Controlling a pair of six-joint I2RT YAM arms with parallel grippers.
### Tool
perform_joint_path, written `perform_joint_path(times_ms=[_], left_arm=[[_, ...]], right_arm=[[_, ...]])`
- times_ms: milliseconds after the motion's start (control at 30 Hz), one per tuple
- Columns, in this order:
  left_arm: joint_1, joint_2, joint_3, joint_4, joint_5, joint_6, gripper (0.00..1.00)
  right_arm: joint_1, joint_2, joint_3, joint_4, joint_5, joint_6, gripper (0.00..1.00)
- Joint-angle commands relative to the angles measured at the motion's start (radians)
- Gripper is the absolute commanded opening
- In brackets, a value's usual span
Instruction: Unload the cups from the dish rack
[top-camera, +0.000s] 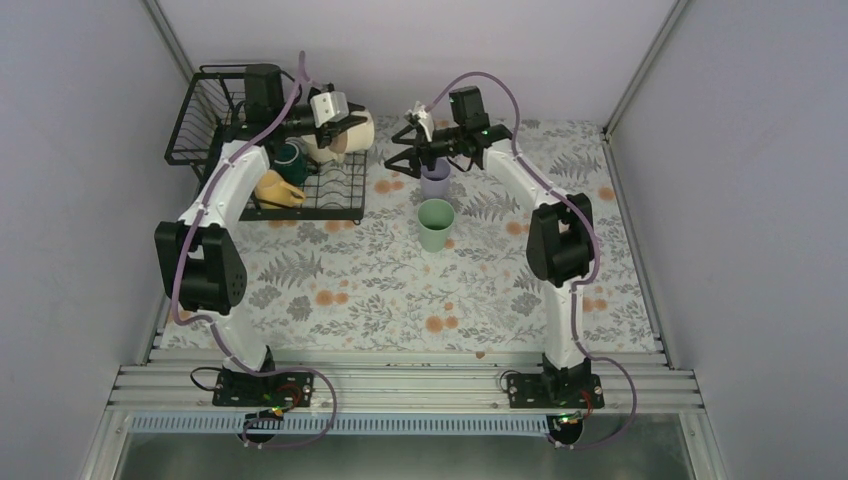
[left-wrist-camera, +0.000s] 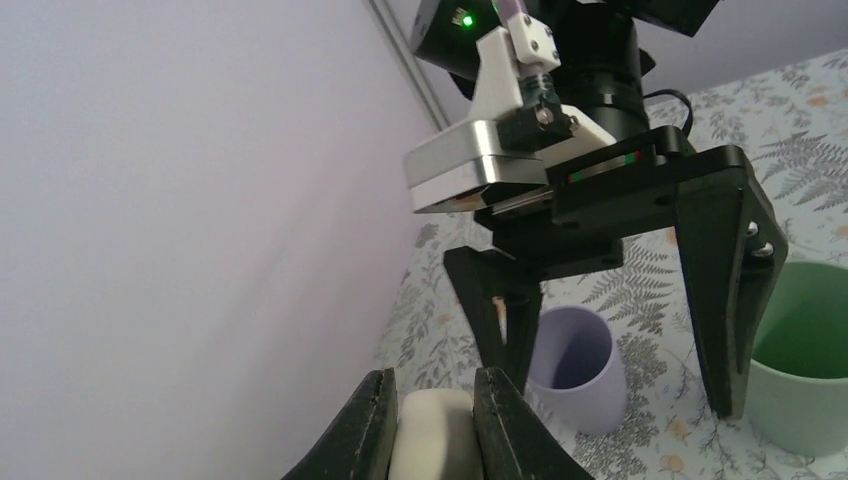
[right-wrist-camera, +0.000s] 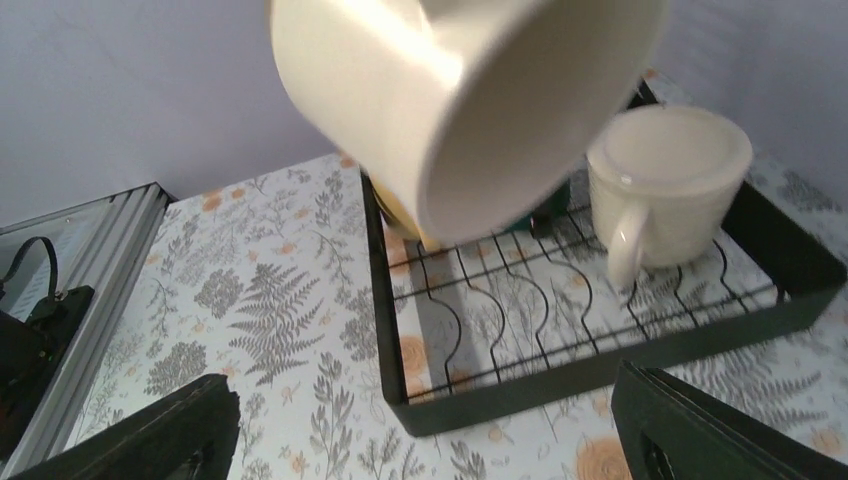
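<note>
Cups, six counted. Cream, two: lifted cream mug (top-camera: 350, 140), clamped in the left gripper (top-camera: 345, 122) jaws above the dish rack (top-camera: 215, 120); inverted cream mug (right-wrist-camera: 670, 165) on the rack, seen best from the right wrist. In rack, one each: dark teal mug (top-camera: 292, 158), yellow mug (top-camera: 278, 188). On desk (top-camera: 380, 290), one each: lavender tumbler (top-camera: 435, 180), mint-green tumbler (top-camera: 436, 223), both upright. Right gripper (top-camera: 408, 148) jaws wide apart, empty, over the lavender tumbler.

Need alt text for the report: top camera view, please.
The left hand holds a cream mug over the black rack at the back left. The right hand hangs open near a lavender cup, a green cup just nearer.
</note>
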Motion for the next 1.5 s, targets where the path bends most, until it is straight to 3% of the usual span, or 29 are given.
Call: perform_joint_path(times_ms=[0, 767, 833, 900, 1100, 1233, 1333, 1467], left_arm=[[0.008, -0.054, -0.041, 0.219, 0.119, -0.083, 0.02], [0.008, -0.023, -0.258, 0.833, 0.217, -0.529, 0.02], [0.009, -0.021, -0.275, 0.882, 0.217, -0.552, 0.02], [0.009, -0.02, -0.282, 0.913, 0.215, -0.572, 0.02], [0.008, -0.015, -0.275, 0.949, 0.222, -0.606, 0.02], [0.008, -0.013, -0.282, 0.986, 0.229, -0.634, 0.02], [0.006, -0.014, -0.286, 0.985, 0.237, -0.629, 0.05], [-0.003, -0.034, -0.276, 0.787, 0.211, -0.456, 0.32]], right_arm=[[0.017, 0.026, 0.081, 0.073, -0.048, 0.035, 0.96], [0.083, 0.092, 0.172, 0.147, -0.12, 0.099, 0.92], [0.088, 0.095, 0.179, 0.155, -0.121, 0.11, 0.82], [0.092, 0.108, 0.201, 0.138, -0.115, 0.109, 0.65], [0.099, 0.09, 0.167, 0.134, -0.122, 0.083, 0.41], [0.104, 0.077, 0.163, 0.117, -0.109, 0.076, 0.05], [0.105, 0.055, 0.147, 0.123, -0.123, 0.089, 0.03], [0.104, 0.013, 0.134, 0.101, -0.092, 0.081, 0.03]])
